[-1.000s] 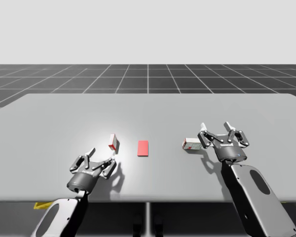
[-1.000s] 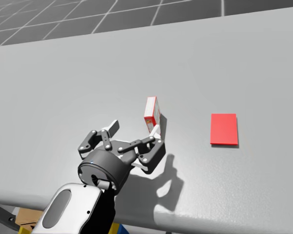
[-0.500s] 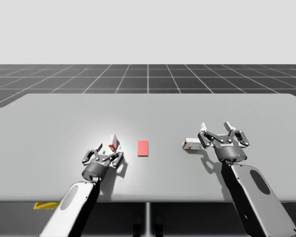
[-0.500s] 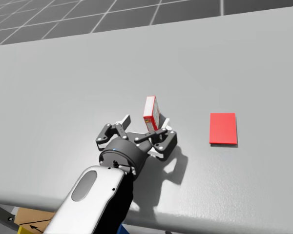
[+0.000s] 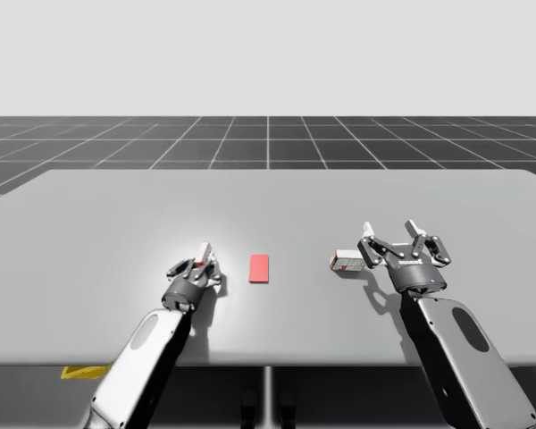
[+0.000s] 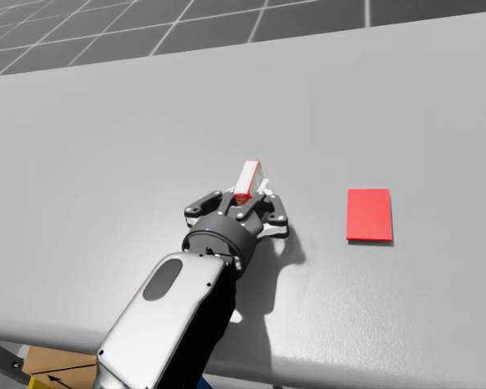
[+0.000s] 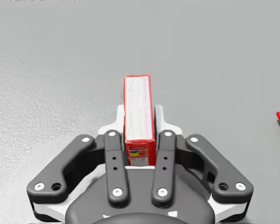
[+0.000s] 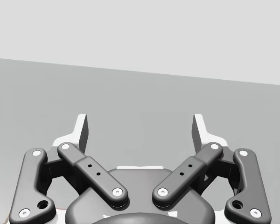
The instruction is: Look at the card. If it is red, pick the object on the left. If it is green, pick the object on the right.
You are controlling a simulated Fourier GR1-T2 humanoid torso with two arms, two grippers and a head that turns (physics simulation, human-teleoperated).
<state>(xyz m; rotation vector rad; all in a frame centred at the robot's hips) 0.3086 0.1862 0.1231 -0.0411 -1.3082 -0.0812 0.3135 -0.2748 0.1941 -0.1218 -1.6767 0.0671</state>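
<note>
Nearest the front edge of the table (image 5: 268, 197), left of its middle: my left gripper (image 7: 139, 116) is drawn in around the narrow red box (image 7: 138, 107), one finger pressed on each long side, and the box pokes out ahead of the fingertips. In the head view the box leans away from me; whether its base is clear of the surface I cannot tell. Just beside it toward the middle, apart from it, the card (image 5: 259, 268) lies flat and it is red, so the rule selects the left object, which is the one gripped. Across to the right, at about the same depth from the front edge, my right gripper (image 5: 390, 231) hovers with its fingers spread wide and nothing between them. The white box (image 5: 346, 261) lies on its side just beside it, on the side toward the card, untouched and not called for. The far half of the table is bare grey. Judgement: card read, grasp made, pick step in hand. The next move calls for a straight lift with steady pressure, since the box is slim and tilted and could pivot or slip. The right arm should stay clear.
</note>
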